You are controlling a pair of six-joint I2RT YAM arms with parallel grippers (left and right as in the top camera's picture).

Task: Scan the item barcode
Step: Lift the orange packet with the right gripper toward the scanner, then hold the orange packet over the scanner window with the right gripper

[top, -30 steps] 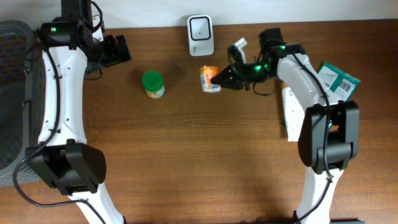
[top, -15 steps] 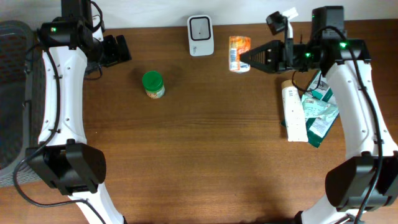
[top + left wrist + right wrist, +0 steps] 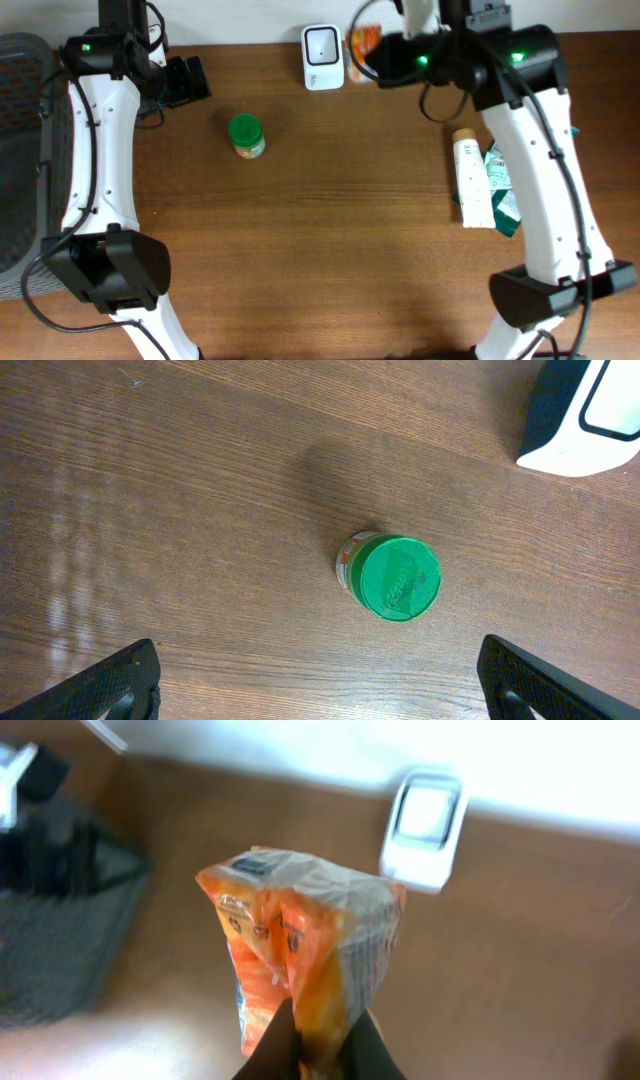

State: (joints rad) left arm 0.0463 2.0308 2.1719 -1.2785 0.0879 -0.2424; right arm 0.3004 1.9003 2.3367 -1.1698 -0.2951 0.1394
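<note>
Across the overhead view, with 12 o'clock at the far wall, the wooden bench [image 3: 320,250] fills the frame. A dark mesh basket [image 3: 20,150] sits at its 9 o'clock edge.

The right arm [image 3: 540,170] rises from its base at 5 o'clock and reaches to 12 o'clock. The left arm [image 3: 95,150] rises from 7 o'clock and ends near 11 o'clock.

1. Right fingers [image 3: 290,1055]: closed together on the orange packet [image 3: 300,940].
   - The clamp sits on the packet's near edge.
   - In the right wrist view, the rest of the packet extends from the fingers toward 12 o'clock.
   - A small dark label shows near the packet's far end; it is too blurred to read.
2. Orange packet, overhead position [image 3: 362,40]: at 12 o'clock, held in the air above the bench, just beside the scanner [image 3: 323,45] on its 3 o'clock side.
   - In the right wrist view, the scanner [image 3: 425,825] lies at 1 o'clock from the packet, apart from it.
3. Left fingers [image 3: 188,80]: spread fully apart, holding nothing.
   - In the left wrist view, the green-lidded jar [image 3: 395,575] stands upright on the bench between and beyond the two fingertips, touching neither.

A white tube [image 3: 472,180] lies at 3 o'clock, its long axis running 12 to 6. Teal packets [image 3: 500,185] lie against the tube's 3 o'clock side, partly hidden by the right arm. The jar [image 3: 245,133] stands at 10 o'clock from the bench centre, well apart from the packet.
</note>
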